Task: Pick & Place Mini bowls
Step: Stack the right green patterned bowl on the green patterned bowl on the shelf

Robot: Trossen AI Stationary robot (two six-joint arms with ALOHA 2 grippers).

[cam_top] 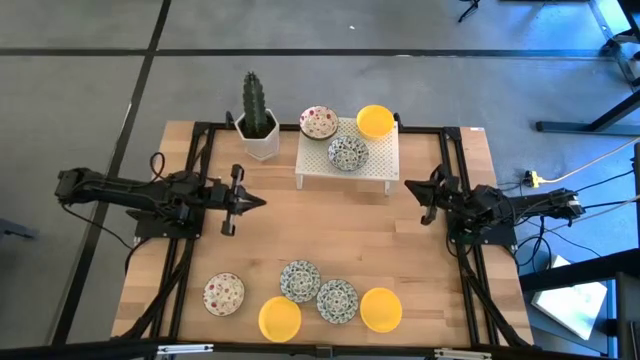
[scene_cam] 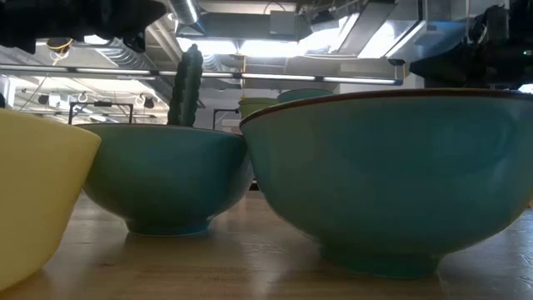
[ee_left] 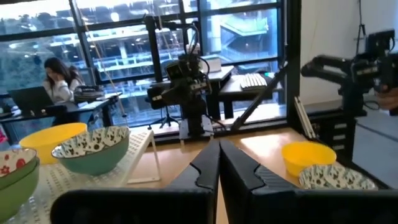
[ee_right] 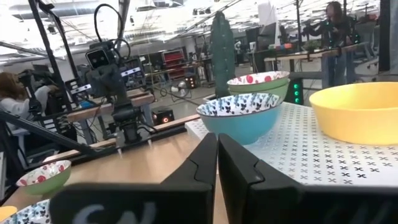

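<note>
Three mini bowls stand on the white perforated rack (cam_top: 380,160) at the table's far middle: a red-specked one (cam_top: 319,122), a blue-green one (cam_top: 348,153) and a yellow one (cam_top: 375,121). Several more sit along the near edge, among them a red-specked one (cam_top: 224,294), two yellow ones (cam_top: 279,318) (cam_top: 381,309) and two blue-green ones (cam_top: 300,281) (cam_top: 337,300). My left gripper (cam_top: 258,202) (ee_left: 219,163) hovers shut at mid-left, pointing level toward the right. My right gripper (cam_top: 408,184) (ee_right: 217,158) hovers shut at mid-right beside the rack's right end, pointing left. Neither holds anything.
A cactus in a white hexagonal pot (cam_top: 258,125) stands just left of the rack. Black frame rails (cam_top: 200,150) run along the table's left and right sides. Bare wood lies between the grippers. A person (ee_left: 59,78) sits at a desk beyond the table.
</note>
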